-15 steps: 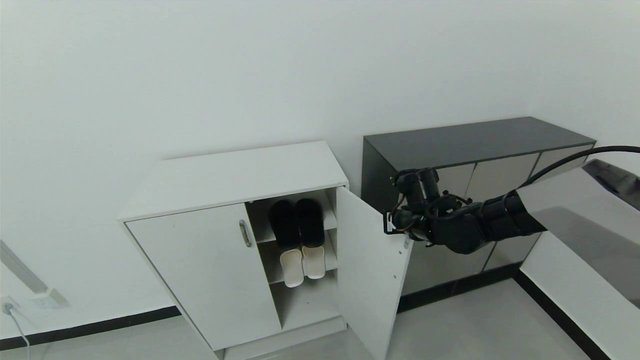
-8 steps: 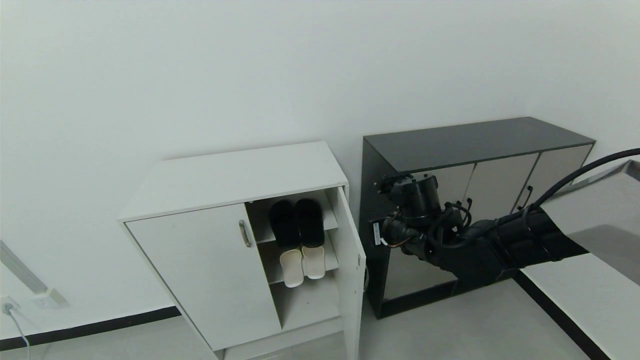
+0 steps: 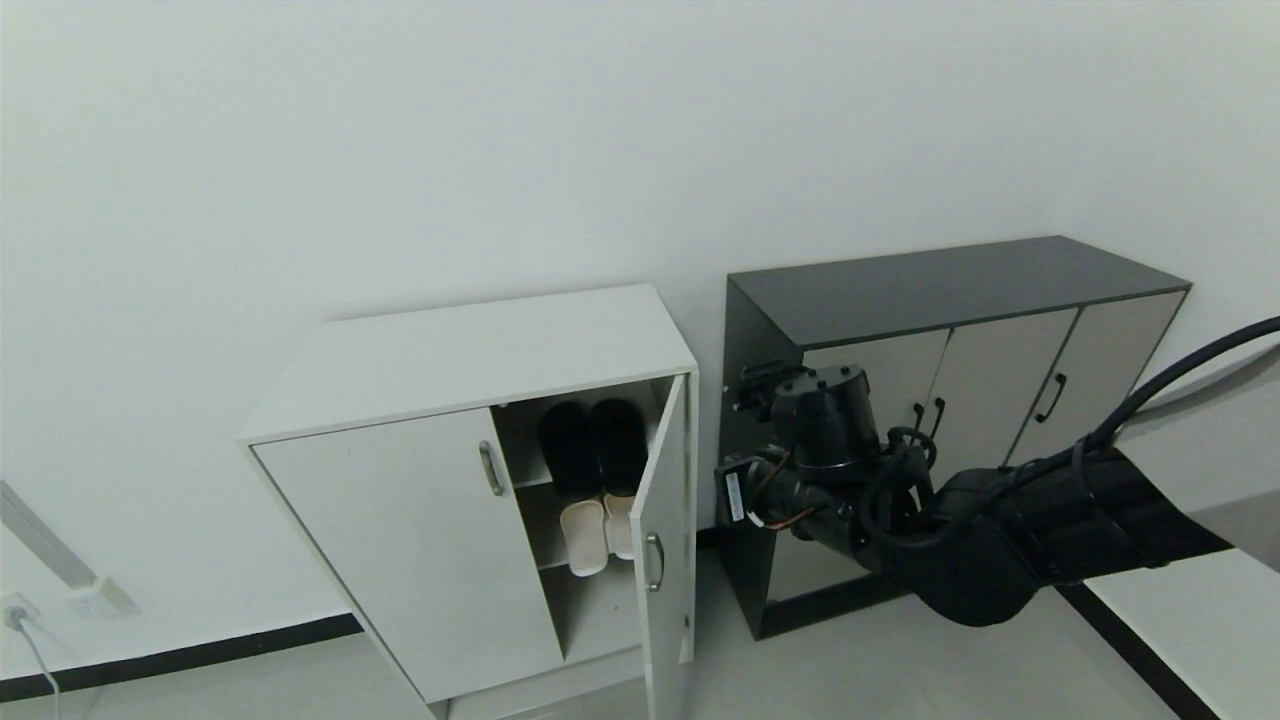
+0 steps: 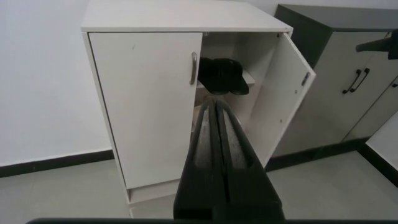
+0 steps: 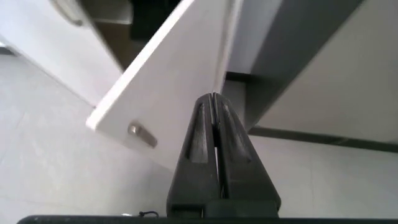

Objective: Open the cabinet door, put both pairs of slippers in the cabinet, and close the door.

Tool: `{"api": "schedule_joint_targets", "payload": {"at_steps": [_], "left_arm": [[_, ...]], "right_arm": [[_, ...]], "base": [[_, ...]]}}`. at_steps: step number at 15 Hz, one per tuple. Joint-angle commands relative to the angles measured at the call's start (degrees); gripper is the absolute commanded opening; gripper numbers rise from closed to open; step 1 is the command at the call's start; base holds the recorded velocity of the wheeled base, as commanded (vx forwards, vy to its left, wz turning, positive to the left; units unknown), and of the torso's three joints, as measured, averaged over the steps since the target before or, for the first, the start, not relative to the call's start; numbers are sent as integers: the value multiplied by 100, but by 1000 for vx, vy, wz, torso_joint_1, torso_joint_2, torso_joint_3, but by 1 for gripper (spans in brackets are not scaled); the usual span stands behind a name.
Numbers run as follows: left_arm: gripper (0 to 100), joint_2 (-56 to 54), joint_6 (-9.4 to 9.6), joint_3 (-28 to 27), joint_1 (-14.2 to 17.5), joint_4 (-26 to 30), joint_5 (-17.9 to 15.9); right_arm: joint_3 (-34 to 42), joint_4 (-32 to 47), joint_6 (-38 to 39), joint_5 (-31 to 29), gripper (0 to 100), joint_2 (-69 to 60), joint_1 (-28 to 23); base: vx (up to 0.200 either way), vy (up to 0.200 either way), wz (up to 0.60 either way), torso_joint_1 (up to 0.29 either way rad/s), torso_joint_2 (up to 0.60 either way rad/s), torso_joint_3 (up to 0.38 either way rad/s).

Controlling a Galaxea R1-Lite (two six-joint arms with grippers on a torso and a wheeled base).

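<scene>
The right gripper is holding its two black fingers pressed flat together with nothing between them. Its tips are pointing at the outer face of the white cabinet door, close to the hinged edge and beyond the small metal handle; whether they are touching the panel cannot be told. The left gripper is likewise keeping its jaws shut on nothing, hanging in front of the white two-door cabinet and well apart from it.

From the head view, the right arm is reaching in between the white cabinet and the dark grey sideboard. The door is standing partly ajar, hinged at the cabinet's right side, leaving a gap through which both pairs are showing. The black slippers are lying on the upper shelf, and the cream slippers are lying on the shelf below, toes outward. The left wrist view is catching the black pair past its own fingers, and the closed left door with its upright handle. The plain white wall is standing behind both pieces of furniture.
</scene>
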Motion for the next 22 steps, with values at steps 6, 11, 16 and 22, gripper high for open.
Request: {"api": "schedule_joint_targets", "payload": {"at_steps": [6, 11, 16, 22], "left_arm": [[0, -1, 12, 1, 6, -4, -14], [0, -1, 12, 1, 6, -4, -5], [0, -1, 3, 1, 6, -4, 4], [0, -1, -6, 1, 6, -4, 4]], "right_arm": [[212, -293, -174, 288, 0, -48, 9], [872, -1260, -438, 605, 0, -180, 9], [2278, -1567, -473, 974, 0, -909, -17], [3482, -2121, -473, 1106, 0, -1094, -17]], "base": [[0, 0, 400, 2, 2, 2], [0, 0, 0, 0, 0, 0], [80, 0, 0, -2, 2, 0], [67, 0, 0, -3, 1, 4]]}}
